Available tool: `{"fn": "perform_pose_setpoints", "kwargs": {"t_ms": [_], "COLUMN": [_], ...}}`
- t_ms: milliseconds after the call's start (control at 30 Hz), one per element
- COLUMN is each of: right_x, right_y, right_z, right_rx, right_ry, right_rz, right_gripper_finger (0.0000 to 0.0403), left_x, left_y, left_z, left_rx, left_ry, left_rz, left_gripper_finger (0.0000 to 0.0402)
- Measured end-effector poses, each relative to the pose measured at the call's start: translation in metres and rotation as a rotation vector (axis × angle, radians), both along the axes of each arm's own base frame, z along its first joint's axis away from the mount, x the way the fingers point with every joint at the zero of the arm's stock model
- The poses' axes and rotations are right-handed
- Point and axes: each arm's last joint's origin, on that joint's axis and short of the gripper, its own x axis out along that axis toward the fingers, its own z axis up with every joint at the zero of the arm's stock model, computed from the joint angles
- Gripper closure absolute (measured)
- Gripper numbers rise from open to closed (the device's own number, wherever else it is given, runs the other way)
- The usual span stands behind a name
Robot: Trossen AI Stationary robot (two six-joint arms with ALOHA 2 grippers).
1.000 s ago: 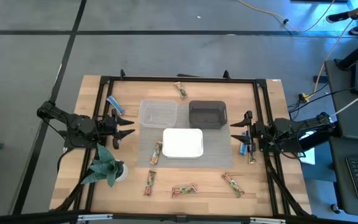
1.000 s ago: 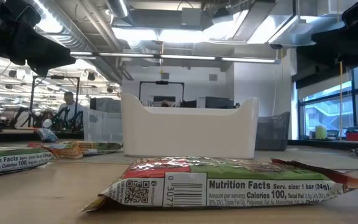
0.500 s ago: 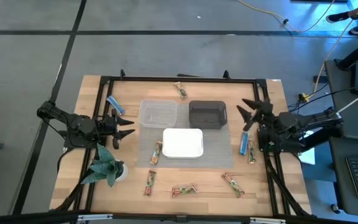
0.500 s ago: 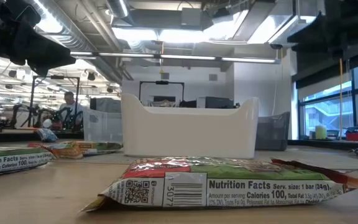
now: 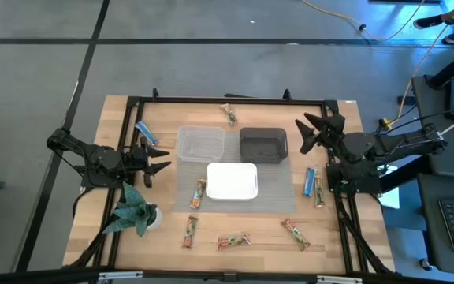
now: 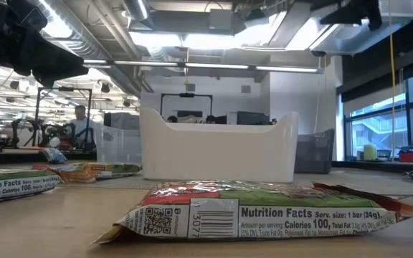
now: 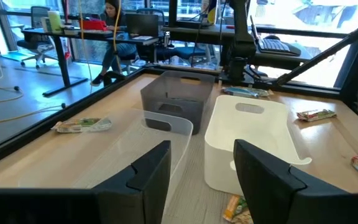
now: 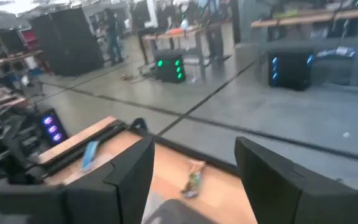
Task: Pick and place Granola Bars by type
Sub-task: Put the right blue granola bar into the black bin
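Several tan granola bars lie flat on the table: one at the far edge (image 5: 229, 114), one beside the white tub (image 5: 199, 193), and three along the near edge (image 5: 190, 231) (image 5: 233, 241) (image 5: 295, 233). One blue bar (image 5: 146, 132) lies at far left. Another blue bar (image 5: 309, 181) lies at right, next to a tan bar (image 5: 319, 196). My left gripper (image 5: 160, 162) hovers open, left of the clear tub. My right gripper (image 5: 310, 134) is open and raised, right of the dark tub. Both are empty.
A clear tub (image 5: 200, 144), a dark tub (image 5: 263, 145) and a white tub (image 5: 232, 181) stand on a grey mat at mid-table. A green potted plant stands near left. A black frame rail (image 5: 227, 100) rings the tabletop. People sit beyond the table (image 7: 112, 25).
My right gripper has risen from well above the table near the blue bar at the right and swung toward the far edge, and now points toward the table's far left. The blue bar stays flat on the table. My left arm kept still.
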Motion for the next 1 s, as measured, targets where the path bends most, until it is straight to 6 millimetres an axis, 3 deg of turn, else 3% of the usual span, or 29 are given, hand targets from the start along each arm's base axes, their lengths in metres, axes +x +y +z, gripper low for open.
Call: {"fn": "perform_pose_setpoints", "kwargs": {"t_ms": [133,367,700,1000], "right_x": [0.012,0.033,0.037,0.043], "right_y": [0.004,0.012,0.023,0.03], "right_z": [0.014,0.01,-0.032,-0.079], "right_rx": [0.06,0.278,0.848,1.029], "right_ry": [0.027,0.137,0.471,0.72], "right_rz": [0.045,0.054,-0.091,-0.382], "right_gripper_finger": [0.0177,0.0177,0.0177,0.0177], "left_x": [0.0,0.0,-0.001,-0.001], "left_y": [0.0,0.0,0.003,0.004], "left_z": [0.0,0.0,0.001,0.001], "left_rx": [0.001,0.0,0.013,-0.036], "left_ry": [0.0,-0.002,-0.014,-0.032], "left_rz": [0.0,0.0,0.128,0.138], "left_gripper_finger": [0.0232,0.0232,0.0232,0.0232]}}
